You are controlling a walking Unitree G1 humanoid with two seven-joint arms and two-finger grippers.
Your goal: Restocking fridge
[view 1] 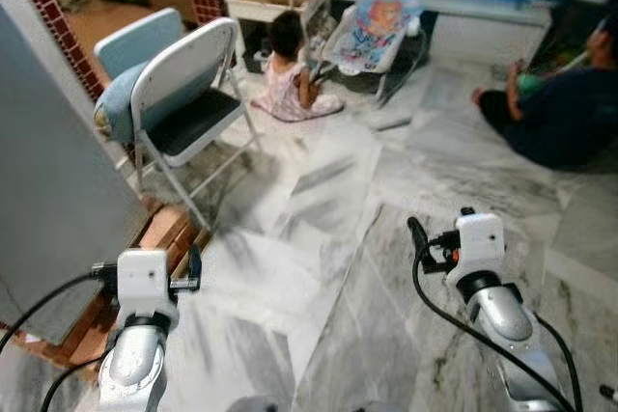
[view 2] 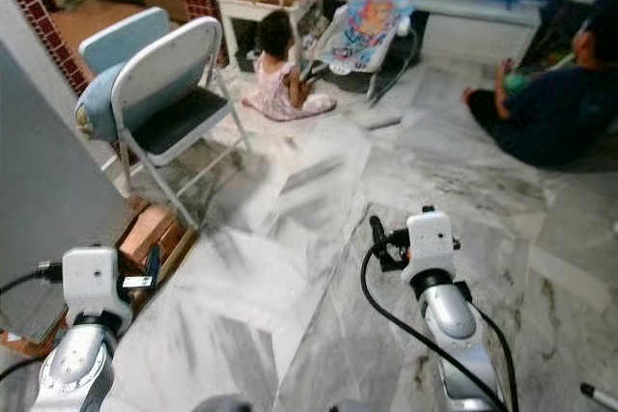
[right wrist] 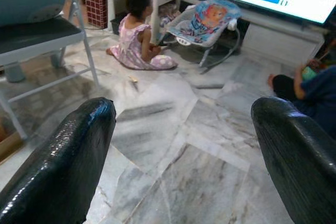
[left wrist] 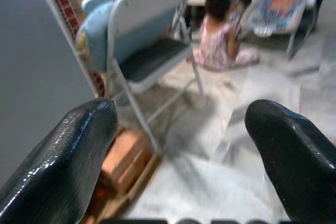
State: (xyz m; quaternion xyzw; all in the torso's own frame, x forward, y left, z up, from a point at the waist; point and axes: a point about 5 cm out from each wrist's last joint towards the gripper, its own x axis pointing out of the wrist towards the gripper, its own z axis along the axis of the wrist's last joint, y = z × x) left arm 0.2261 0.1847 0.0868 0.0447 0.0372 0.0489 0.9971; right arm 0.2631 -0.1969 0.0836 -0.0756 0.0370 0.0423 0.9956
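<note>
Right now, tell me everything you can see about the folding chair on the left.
The folding chair stands unfolded and upright on the marble floor, beside the grey panel. It has a pale, rounded backrest, a dark flat seat, and thin light metal legs with a crossbar. Something light blue rests against the back of it. Nothing sits on the seat. A low wooden piece lies near its front leg.

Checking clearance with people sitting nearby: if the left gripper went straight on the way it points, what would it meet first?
Probably the white metal folding chair: the open left gripper points toward its legs over bare marble floor, though depth is unclear.
</note>
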